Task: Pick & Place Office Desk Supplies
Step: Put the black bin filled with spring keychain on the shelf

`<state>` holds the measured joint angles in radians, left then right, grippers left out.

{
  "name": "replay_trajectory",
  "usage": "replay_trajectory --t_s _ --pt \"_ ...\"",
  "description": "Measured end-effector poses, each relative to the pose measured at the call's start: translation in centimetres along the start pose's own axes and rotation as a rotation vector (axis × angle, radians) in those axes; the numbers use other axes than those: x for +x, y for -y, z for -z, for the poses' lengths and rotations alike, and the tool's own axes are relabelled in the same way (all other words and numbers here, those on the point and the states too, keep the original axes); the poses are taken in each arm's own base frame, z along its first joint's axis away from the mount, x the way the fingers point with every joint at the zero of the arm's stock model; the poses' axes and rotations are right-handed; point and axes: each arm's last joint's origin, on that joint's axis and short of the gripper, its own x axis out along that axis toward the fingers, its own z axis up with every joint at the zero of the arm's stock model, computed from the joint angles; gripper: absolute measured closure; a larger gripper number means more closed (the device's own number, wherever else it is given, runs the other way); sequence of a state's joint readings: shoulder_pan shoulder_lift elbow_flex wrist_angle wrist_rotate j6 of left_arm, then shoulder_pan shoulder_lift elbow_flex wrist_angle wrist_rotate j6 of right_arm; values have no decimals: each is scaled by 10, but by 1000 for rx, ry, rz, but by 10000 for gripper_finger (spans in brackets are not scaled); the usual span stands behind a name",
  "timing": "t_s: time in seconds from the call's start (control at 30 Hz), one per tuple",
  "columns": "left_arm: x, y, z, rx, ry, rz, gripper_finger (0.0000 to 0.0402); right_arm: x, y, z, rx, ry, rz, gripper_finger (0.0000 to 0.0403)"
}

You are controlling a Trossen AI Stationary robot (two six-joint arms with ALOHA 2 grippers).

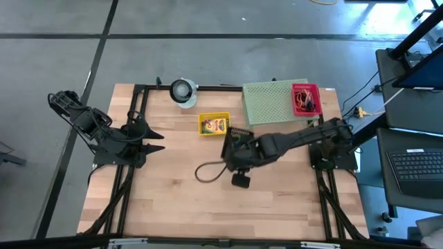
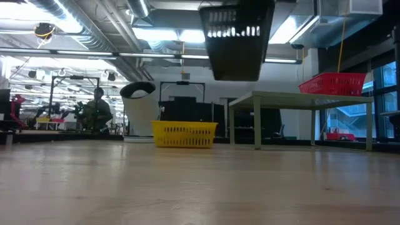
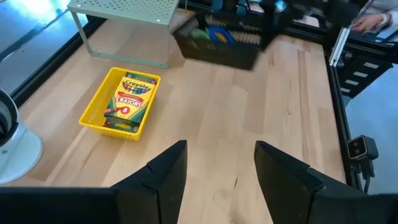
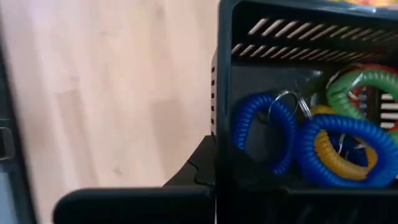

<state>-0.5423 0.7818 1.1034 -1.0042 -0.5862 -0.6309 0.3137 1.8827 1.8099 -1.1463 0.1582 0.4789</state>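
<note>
Above wood-grain tabletop point(image 3: 249, 124), slatted black basket point(image 4: 298, 74) holds seemingly coiled loops point(image 4: 336, 149).

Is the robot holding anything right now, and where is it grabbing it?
The right gripper is shut on the rim of a black basket of coiled bands, lifted. The left gripper holds nothing.

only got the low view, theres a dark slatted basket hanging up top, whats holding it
observer: the right gripper is shut on the rim of that dark slatted plastic basket, lifted over mid-table.
operator: anything in it
observer: coiled loops: blue, green and yellow.
operator: and the yellow basket
observer: the yellow plastic basket holds a flat crayon box; the left gripper waits open at the table's left edge.
</note>
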Motion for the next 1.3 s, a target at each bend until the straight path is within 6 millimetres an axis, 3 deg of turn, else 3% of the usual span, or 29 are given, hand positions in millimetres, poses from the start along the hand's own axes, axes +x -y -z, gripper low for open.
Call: replay_trajectory --t_s 0.27,0.57,0.9,1.13,1.3 --pt "0 0 0 12 5 -4 219 -19 57 -2 -25 -88 120 403" --pt "-1 -1 0 110 6 -3 219 -47 124 -7 -2 -58 164 403" --pt "-6 -6 -1 81 43 -30 219 -73 188 8 -7 -139 157 403" --pt "-6 -8 -2 77 87 -98 219 -87 220 24 16 -131 106 403" --pt "-6 -8 -3 46 101 -116 219 -89 223 49 0 -98 141 403"
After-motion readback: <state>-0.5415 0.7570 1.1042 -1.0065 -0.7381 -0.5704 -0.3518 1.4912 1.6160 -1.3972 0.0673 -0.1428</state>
